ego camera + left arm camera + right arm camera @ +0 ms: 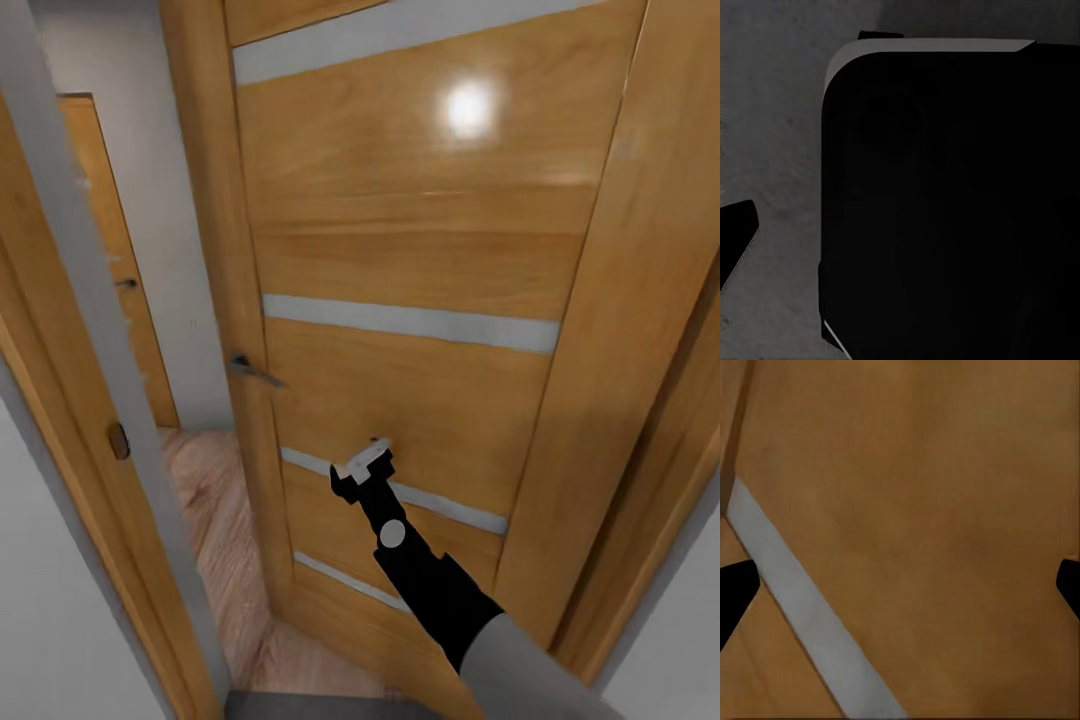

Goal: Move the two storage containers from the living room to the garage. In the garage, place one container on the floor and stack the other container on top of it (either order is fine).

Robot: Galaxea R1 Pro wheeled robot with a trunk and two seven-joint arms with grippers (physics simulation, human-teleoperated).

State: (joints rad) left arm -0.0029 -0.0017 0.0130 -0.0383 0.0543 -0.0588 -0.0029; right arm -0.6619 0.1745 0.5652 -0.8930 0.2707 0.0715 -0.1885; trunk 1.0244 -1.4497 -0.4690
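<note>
The two storage containers are out of view. A wood door with pale stripes (410,250) stands right in front of me. My right gripper (365,462) reaches out on its black arm and its tips are at the door's lower panel, near a pale stripe. In the right wrist view the right gripper (900,585) is open, with its fingertips (733,592) far apart at the picture's edges and only the door panel (930,495) between them. My left gripper (900,240) hangs over dark grey floor (772,135) beside my black base (945,202), holding nothing.
The door stands ajar, its metal handle (252,371) at its left edge. Through the gap I see pale wood-plank flooring (215,520), a white wall and another wooden door (105,250). A door frame (95,330) runs close on my left, another frame post (640,350) on my right.
</note>
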